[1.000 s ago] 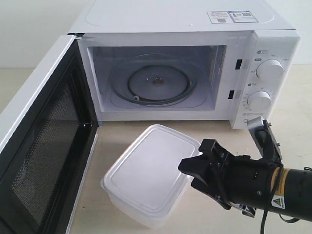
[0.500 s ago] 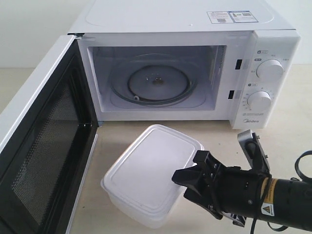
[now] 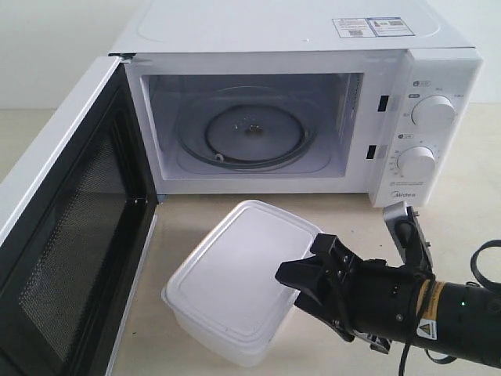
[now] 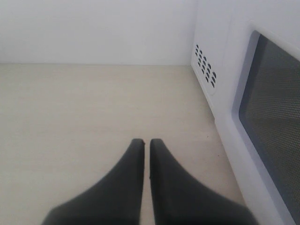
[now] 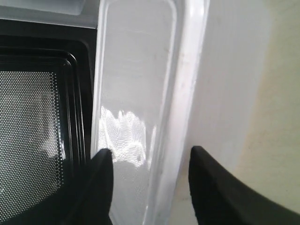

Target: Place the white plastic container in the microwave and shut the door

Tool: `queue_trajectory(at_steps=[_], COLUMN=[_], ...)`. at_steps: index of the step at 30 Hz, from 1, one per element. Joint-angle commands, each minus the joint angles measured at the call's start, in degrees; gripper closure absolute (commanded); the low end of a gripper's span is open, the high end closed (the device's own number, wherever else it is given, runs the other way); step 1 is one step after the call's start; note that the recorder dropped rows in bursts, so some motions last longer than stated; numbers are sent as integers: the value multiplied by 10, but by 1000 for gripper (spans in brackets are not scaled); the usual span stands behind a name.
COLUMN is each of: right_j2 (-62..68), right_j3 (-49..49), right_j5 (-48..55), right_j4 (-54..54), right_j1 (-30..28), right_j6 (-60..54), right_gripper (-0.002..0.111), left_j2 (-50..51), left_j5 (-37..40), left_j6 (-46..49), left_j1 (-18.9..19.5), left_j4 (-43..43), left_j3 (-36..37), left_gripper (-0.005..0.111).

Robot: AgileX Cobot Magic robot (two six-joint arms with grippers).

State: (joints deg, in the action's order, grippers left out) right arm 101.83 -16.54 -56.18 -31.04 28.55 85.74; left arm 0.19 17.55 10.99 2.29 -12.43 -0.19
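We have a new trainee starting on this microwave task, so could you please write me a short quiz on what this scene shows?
1. True or false: the door of the microwave stands open.
2. Where is the white container? A) on the glass plate inside the microwave; B) on the table in front of the microwave; C) on top of the microwave.
3. Which gripper is at the container, and how do its jaws stand?
Key: 1 true. 2 B. 3 The right gripper; its jaws are open, straddling the container's edge.
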Motion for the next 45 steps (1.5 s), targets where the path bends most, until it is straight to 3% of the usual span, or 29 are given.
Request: queue_trajectory(at_steps=[1,6,14,24,27,32,45], right_j2=[7,7,7,7,7,7,5], right_j3=[-15,-19,-19,-19,-19,-19,13], right_j5=[-4,8,12,12,12,6,-107], right_j4=[-8,-6,-2,6,7,12,43], right_j1=[0,0,0,0,0,0,0], right_j6=[-3,2,-10,-16,-19,-19,-18], right_gripper=[64,66,99,101,108,108,108], left_j2=[-2,-2,-2,-2,-2,-2,-2], left_j5=[-6,-7,-7,-7,-7,-8,-8], left_j6=[-3,-3,-3,-3,-3,-3,-3], left_j1=[-2,-2,-2,-2,-2,-2,-2], left_j4=[-3,-3,-3,-3,-3,-3,-3], left_j3=[2,2,2,2,2,2,2], left_gripper=[102,102,102,102,102,102,102])
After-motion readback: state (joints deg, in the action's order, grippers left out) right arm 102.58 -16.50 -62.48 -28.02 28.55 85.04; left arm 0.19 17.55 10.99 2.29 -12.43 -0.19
